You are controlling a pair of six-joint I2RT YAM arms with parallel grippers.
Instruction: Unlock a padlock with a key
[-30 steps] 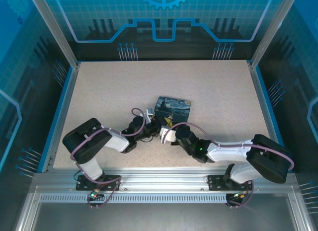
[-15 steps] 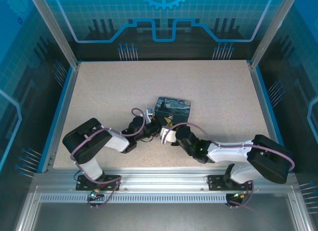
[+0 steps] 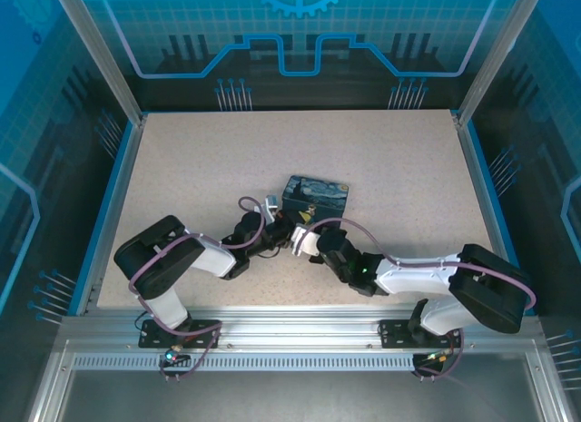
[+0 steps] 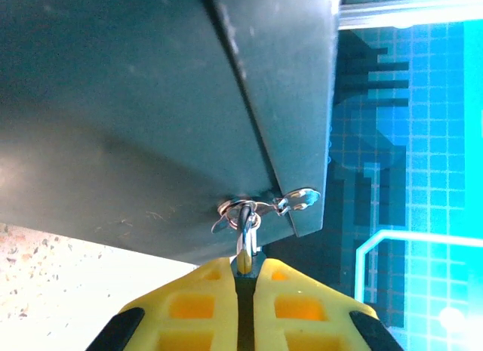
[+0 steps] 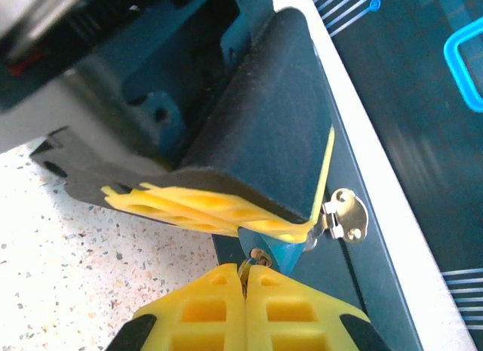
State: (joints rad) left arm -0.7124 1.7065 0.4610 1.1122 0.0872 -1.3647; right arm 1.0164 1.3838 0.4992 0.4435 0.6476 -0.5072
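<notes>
Left arm point(image 3: 195, 254): elbow folded near its base, forearm low over the desk point(image 3: 390, 159), wrist reaching right to the painted tin point(image 3: 316, 195).
Right arm point(image 3: 418, 272): stretched low and leftward, wrist facing the left one at close quarters.
Left jaws: together, clamped on the padlock point(image 4: 246, 234), which hangs from the tin's hasp point(image 4: 298, 200).
Right jaws: pressed together on a small metal piece, we think the key point(image 5: 253, 257), just beside the hasp.

Closes the right hand point(image 5: 244, 272) fully: yellow fingertips point(image 5: 204, 309) now pressed together, pinching the small key point(image 5: 254, 255) at their tips. Nudges that hand slightly left and away from the bases, closer to the tin point(image 3: 318, 193). Drags the right forearm point(image 3: 413, 275) and its cable point(image 3: 338, 226) the same way, a little farther from the near rail point(image 3: 300, 324).
</notes>
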